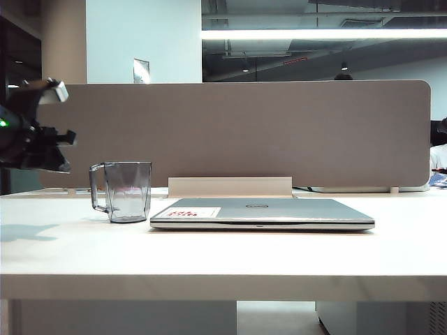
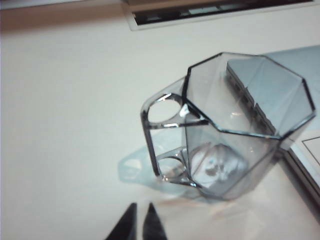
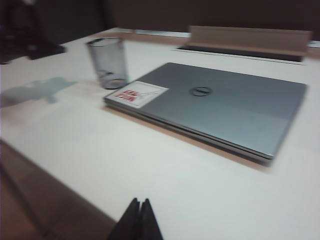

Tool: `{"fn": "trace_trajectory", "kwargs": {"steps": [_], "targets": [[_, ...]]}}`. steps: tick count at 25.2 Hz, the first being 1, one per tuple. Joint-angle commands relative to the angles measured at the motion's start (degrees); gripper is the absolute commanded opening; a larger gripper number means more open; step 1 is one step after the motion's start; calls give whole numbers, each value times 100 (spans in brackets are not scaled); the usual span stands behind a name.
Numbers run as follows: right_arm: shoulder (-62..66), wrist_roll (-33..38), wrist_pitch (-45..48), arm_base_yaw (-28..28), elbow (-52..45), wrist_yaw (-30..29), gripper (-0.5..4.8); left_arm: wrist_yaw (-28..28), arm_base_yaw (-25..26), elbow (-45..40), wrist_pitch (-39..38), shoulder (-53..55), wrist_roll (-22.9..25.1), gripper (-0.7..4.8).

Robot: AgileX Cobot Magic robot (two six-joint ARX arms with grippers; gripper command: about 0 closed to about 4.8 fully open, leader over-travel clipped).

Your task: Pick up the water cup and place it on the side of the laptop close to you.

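The water cup (image 1: 126, 190) stands upright on the bench (image 1: 223, 255) at centre-left of the exterior frame, just beside the closed laptop (image 1: 262, 213), its handle facing the left claw (image 2: 139, 223). That claw hovers to the left of it, tips slightly apart, holding nothing. The right claw (image 3: 140, 218) is together, well clear; its view shows the laptop's whole lid.

Probably office: desk (image 1: 209, 258) with grey partition screen (image 1: 237, 132), ceiling strip light (image 1: 321, 33).
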Motion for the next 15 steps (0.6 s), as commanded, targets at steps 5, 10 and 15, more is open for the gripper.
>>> {"fn": "trace_trajectory", "kwargs": {"steps": [5, 10, 15], "targets": [[-9, 546, 240, 7, -20, -529, -1, 522, -9, 184, 758, 509, 240, 30], [-9, 1084, 496, 11, -22, -400, -2, 520, -22, 393, 909, 935, 238, 30], [9, 1403, 815, 11, 63, -46, -3, 522, -85, 527, 883, 1204, 236, 31]]}}
